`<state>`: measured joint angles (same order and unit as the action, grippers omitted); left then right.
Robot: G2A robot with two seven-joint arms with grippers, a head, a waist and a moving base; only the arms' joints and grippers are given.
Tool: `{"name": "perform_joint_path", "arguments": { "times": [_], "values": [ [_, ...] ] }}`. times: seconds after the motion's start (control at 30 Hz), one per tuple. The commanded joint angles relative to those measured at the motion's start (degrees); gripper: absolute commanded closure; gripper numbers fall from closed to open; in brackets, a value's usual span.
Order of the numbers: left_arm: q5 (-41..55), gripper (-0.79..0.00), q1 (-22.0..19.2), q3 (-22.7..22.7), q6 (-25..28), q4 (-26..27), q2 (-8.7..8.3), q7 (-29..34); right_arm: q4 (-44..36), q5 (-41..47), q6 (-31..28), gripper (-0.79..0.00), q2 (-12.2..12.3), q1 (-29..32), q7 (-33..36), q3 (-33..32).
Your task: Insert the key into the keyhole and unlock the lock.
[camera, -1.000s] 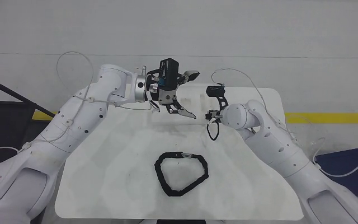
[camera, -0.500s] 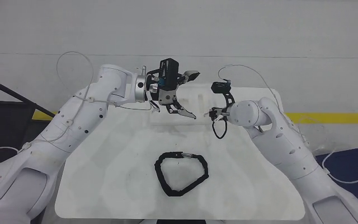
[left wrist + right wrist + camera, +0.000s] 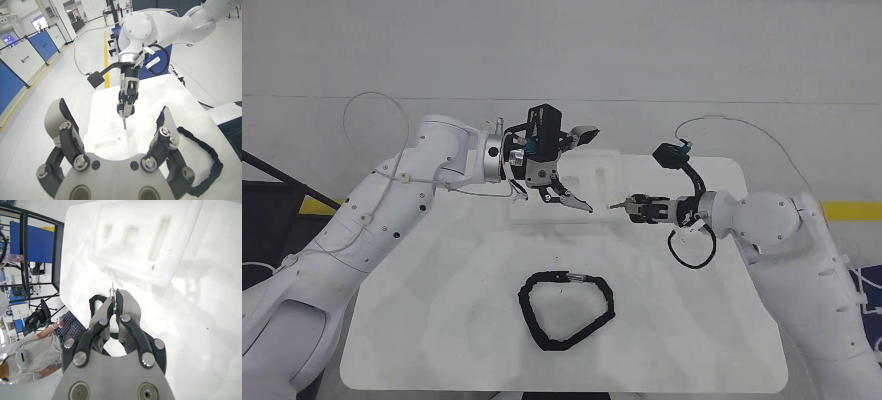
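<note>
The left gripper [image 3: 584,170] hangs above the far side of the white surface [image 3: 442,320], over a white foam tray [image 3: 179,247] with shallow rectangular recesses. Its jaws stand wide apart with nothing between them.

Facing it from the other side, the right gripper [image 3: 114,298] is held tilted downwards above the surface, just beside the tray. Its jaws are clamped on the key [image 3: 124,123], pinching the head end so that the thin metal blade sticks out past the fingertips towards the left gripper.

The lock [image 3: 564,277], a black-sleeved chain loop with a short metal section, lies flat on the surface nearer the robot, well apart from both grippers and from the key.
</note>
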<state>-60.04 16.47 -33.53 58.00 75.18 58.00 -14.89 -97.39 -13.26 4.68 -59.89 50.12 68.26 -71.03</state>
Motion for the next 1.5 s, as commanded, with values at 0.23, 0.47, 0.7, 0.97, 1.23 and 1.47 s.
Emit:
{"name": "perform_joint_path", "arguments": {
  "times": [0.23,0.47,0.7,0.97,1.23,1.47],
  "values": [
    [0.0,-0.785,0.0,0.0,0.0,0.0,0.0,0.0,-9.6,7.6,-4.4,0.0,2.3,7.1,5.0,-12.7],
    [0.0,-0.785,0.0,0.0,0.0,0.0,0.0,0.0,-14.1,14.7,-7.8,0.0,3.2,11.3,4.3,-20.3],
    [0.0,-0.785,0.0,0.0,0.0,0.0,0.0,0.0,-14.8,18.6,-10.1,0.0,3.8,14.1,2.3,-25.0],
    [0.0,-0.785,0.0,0.0,0.0,0.0,0.0,0.0,-14.6,19.5,-10.4,0.0,3.9,14.8,0.6,-25.7],
    [0.0,-0.785,0.0,0.0,0.0,0.0,0.0,0.0,-14.6,19.5,-10.4,0.0,3.9,14.8,0.6,-25.7],
    [-2.6,-0.785,1.2,-0.6,-0.2,1.5,-0.45,5.2,-14.6,19.5,-10.4,0.0,3.9,14.8,0.6,-25.7]
  ]
}}
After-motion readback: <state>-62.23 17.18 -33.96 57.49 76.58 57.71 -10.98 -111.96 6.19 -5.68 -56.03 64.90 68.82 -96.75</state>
